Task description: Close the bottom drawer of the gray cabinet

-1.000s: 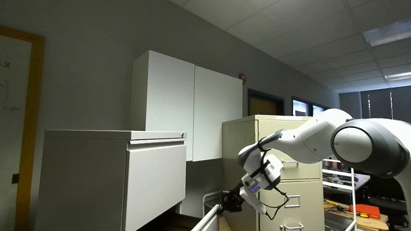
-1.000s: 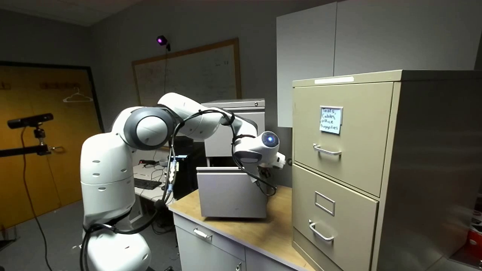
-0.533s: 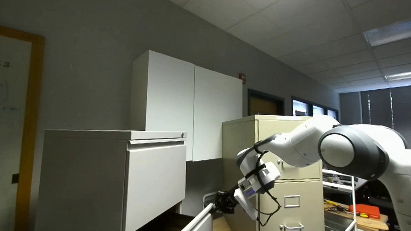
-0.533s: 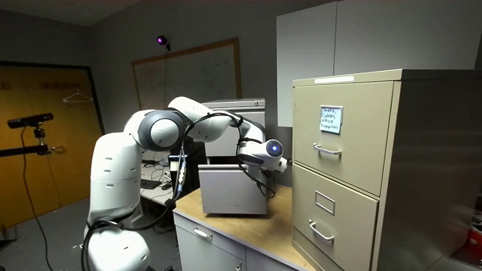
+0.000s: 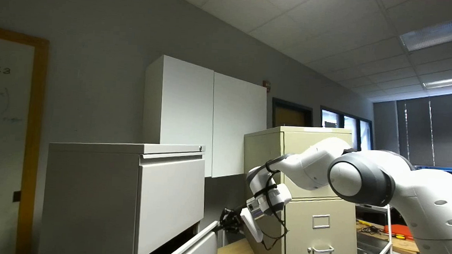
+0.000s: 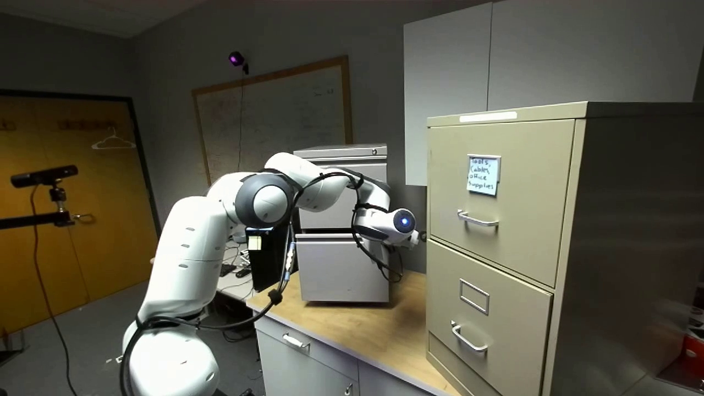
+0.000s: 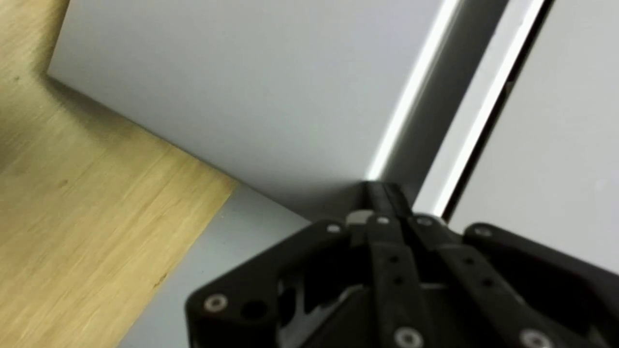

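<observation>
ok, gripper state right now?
Gripper: closed, jaws together, nothing visible between them, at the bottom drawer.

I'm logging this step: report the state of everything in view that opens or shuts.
Bottom drawer of the gray cabinet: partly open
Upper drawer above it: shut
Beige filing cabinet drawers: shut
White cupboard doors: shut
Counter drawer: shut
Counter door: shut
Yellow door: looks shut
Pincer: shut, at the bottom drawer's rim

A whiteboard (image 6: 280, 115) and white cupboards (image 5: 207, 118) hang on the wall (image 6: 379, 110).
</observation>
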Tool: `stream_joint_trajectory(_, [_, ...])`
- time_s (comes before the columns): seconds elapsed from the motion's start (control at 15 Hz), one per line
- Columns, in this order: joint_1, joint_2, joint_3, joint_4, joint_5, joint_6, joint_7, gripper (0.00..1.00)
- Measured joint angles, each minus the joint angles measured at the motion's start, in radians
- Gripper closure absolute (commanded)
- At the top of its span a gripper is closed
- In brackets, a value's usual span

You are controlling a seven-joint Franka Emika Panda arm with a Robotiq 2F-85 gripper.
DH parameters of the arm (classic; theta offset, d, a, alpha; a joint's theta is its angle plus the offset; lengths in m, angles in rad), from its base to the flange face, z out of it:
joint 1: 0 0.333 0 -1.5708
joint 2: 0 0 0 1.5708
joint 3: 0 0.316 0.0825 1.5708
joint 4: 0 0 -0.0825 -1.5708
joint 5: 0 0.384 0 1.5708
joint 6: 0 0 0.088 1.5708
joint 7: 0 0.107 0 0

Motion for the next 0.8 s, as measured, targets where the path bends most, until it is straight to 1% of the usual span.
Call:
stream_joint_trajectory(0.47, [0.006,0.124,0.032,0.172,-0.018,-0.004,0.005,1.0])
stream_joint_trajectory(0.8, [0.014,0.198,0.043,0.296,-0.117,-0.013,0.051,1.0])
